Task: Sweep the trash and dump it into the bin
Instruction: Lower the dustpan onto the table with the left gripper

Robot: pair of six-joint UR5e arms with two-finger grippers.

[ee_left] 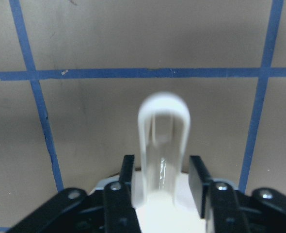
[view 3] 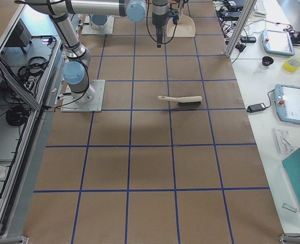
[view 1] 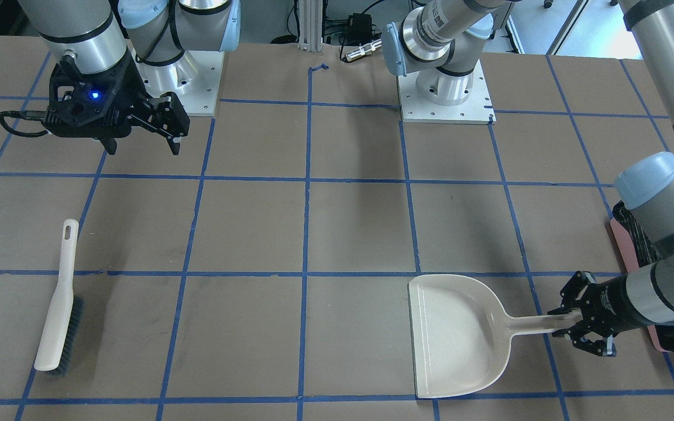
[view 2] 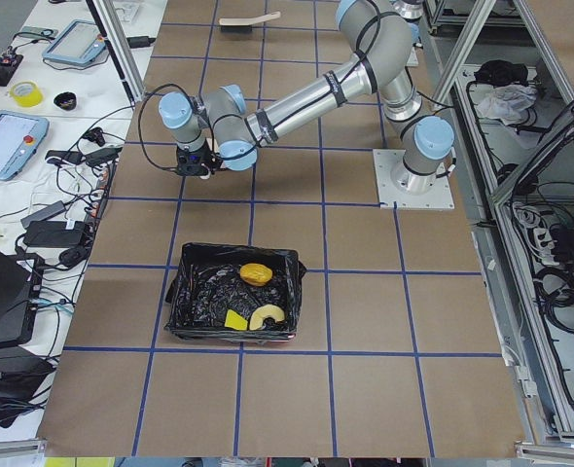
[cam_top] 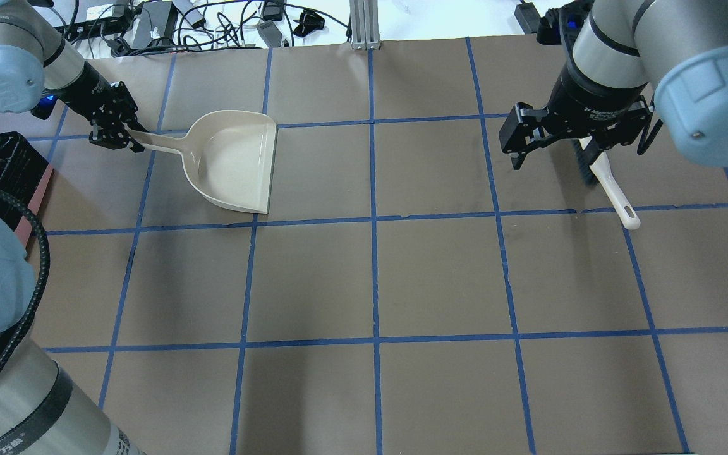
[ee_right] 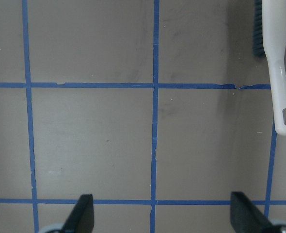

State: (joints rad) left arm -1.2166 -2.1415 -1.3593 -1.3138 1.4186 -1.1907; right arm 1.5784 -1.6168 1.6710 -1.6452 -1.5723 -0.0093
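crinkled glossy black plastic bag lining a pinkish rectangular bin (view 2: 185,292), upright and open-topped at the table's left end. inside, toward the far wall, an orange-yellow glossy oval lump (view 2: 255,274). nearer the front wall, a yellow sponge wedge (view 2: 234,319) just beside a pale cream curved rind-like slice (view 2: 268,317).

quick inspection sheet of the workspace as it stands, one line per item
surface: brown table with a blue tape grid
job's things: orange lump, cream slice and yellow sponge all lie in the black-lined bin; dustpan empty, flat on the table; brush lying on the table
clutter: nothing seen
end effectors: left end effector opening around the dustpan handle; right end effector open, empty, above the table
cables: black hose loops along the left arm; loose cables beyond the table's far edge
surroundings: bench with tablets and a tape roll
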